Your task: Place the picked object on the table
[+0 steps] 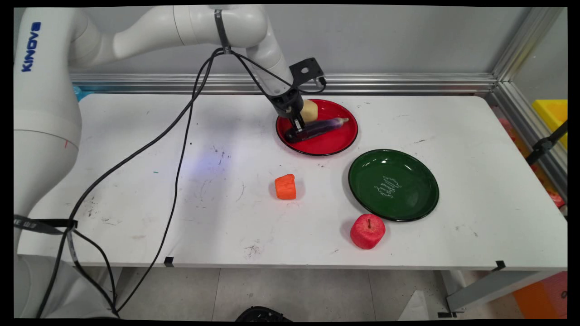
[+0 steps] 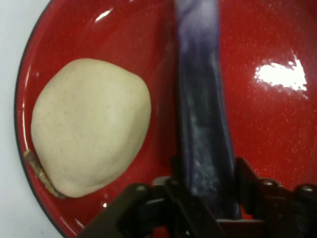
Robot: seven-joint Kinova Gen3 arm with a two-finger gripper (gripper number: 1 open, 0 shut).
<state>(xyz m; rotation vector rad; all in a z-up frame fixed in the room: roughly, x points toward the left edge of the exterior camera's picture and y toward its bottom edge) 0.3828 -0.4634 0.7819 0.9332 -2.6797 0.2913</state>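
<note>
Tool (image 1: 297,130) down in red plate (image 1: 337,145) at desk's (image 1: 476,181) far side, fingers pinching purple eggplant (image 2: 203,124) at one end, pale potato (image 2: 89,126) just beside it.

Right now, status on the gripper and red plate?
Gripper down over eggplant, a finger each side. Eggplant lies on red plate, beside pale potato. Green plate, apple, orange piece apart.
</note>
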